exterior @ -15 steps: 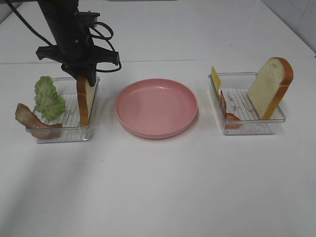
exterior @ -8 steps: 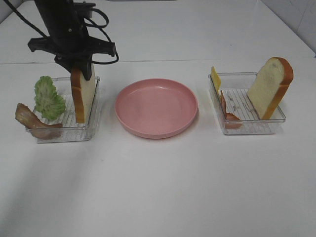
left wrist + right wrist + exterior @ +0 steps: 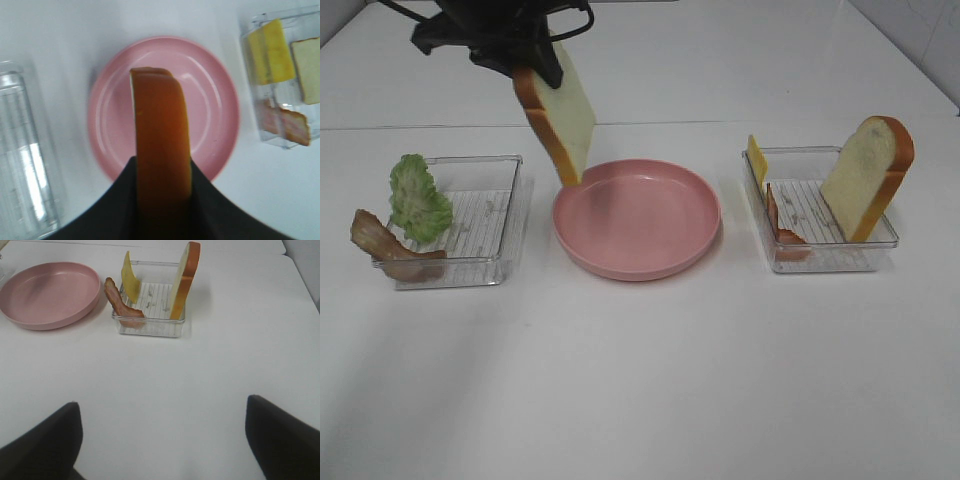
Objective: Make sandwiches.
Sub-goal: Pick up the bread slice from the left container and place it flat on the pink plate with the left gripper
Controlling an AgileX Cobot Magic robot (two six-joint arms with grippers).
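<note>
The left end effector (image 3: 533, 58), upper left of frame, is clamping a bread slice (image 3: 567, 118) by its top — the slice is hanging tilted, long axis steep, lower corner over the left rim of the pink plate (image 3: 620, 268).

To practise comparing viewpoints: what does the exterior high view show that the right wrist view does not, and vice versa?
Only exterior high: the left gripper clamping a raised bread slice, plus lettuce and bacon in the left tray. Only right wrist: the right gripper, open. Both: the pink plate and the right tray with cheese, a second bacon strip and a leaning bread slice.
</note>
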